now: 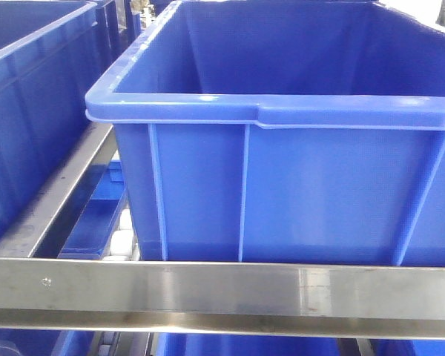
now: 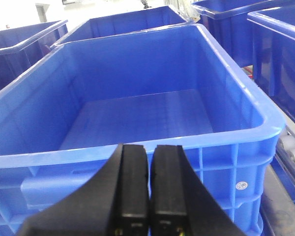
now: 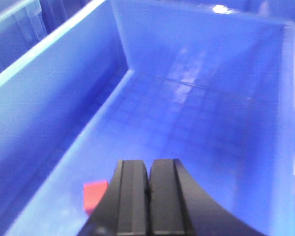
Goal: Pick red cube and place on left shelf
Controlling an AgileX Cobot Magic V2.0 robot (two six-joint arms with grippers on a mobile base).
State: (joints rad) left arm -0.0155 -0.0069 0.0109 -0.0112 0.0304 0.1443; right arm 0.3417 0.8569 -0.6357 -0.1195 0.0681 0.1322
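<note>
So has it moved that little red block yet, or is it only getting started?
Only starting, it seems. The red cube lies on the floor of a blue bin, just left of the right gripper, whose fingers are closed on nothing. The left gripper is closed and empty too, facing another blue bin. Grasping, lifting and placing on the shelf all remain.

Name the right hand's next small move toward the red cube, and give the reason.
Probably open the right hand first, then ease it down and to its left. Its jaws are shut with nothing between them, and the red cube lies on the bin floor just left of the fingers, partly hidden by them, so it cannot be gripped yet.
</note>
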